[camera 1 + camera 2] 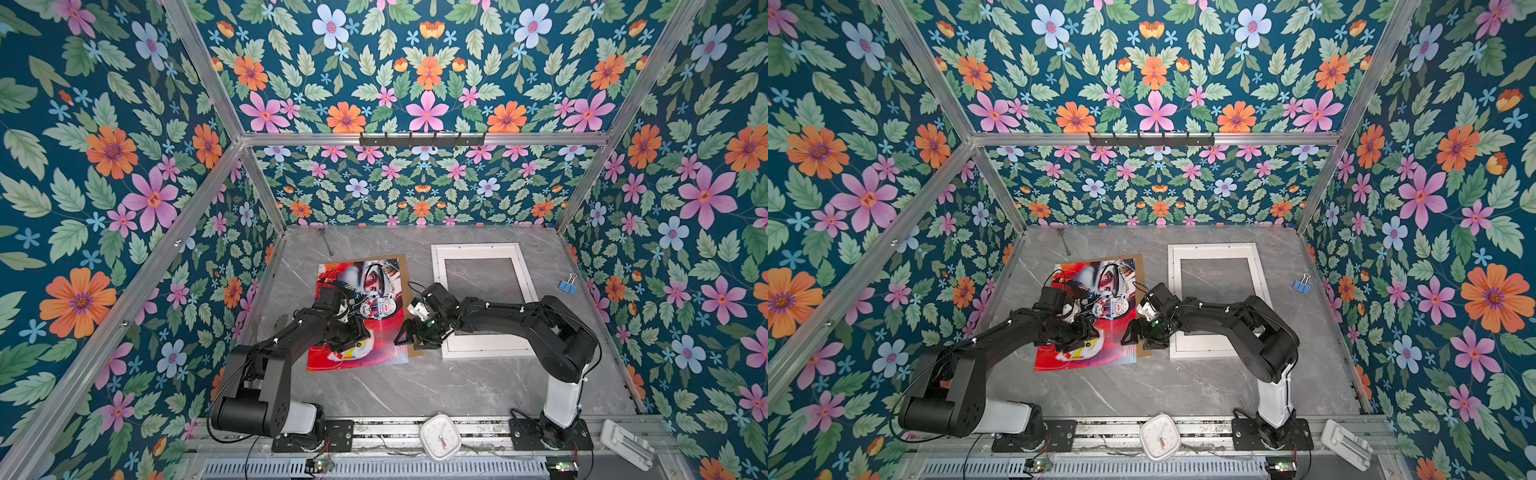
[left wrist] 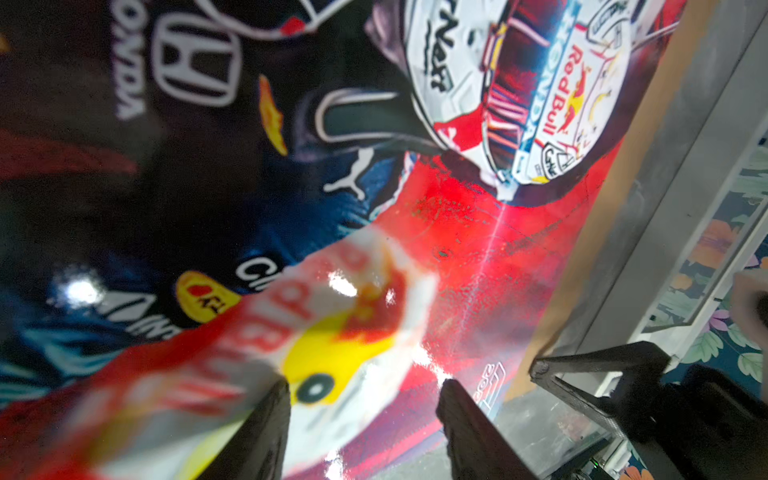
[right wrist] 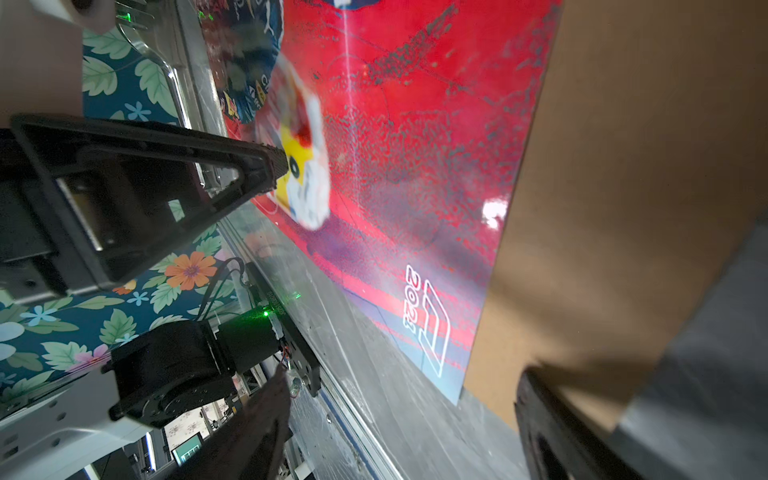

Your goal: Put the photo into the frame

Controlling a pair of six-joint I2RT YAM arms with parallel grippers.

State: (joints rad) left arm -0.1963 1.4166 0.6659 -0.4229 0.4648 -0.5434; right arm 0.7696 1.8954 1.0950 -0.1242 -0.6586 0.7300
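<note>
The photo [image 1: 374, 286] [image 1: 1115, 278], a glossy red print of helmeted drivers, lies face up and slightly askew on a brown backing board [image 1: 404, 262], left of the middle in both top views. The white frame [image 1: 478, 248] [image 1: 1212, 248] lies flat to its right. My left gripper [image 1: 357, 347] [image 2: 365, 386] hovers open, low over the photo's near part by a yellow patch, with nothing between its fingers. My right gripper [image 1: 411, 343] [image 3: 403, 395] stands open at the photo's [image 3: 415, 124] near right corner. One of its fingers [image 3: 540, 415] is over the board.
A blue binder clip [image 1: 567, 286] lies right of the frame. A thin metal utensil [image 1: 326, 241] rests near the back wall. On the front rail sit a white clock [image 1: 440, 436] and a white plastic part [image 1: 627, 444]. Floral walls close three sides.
</note>
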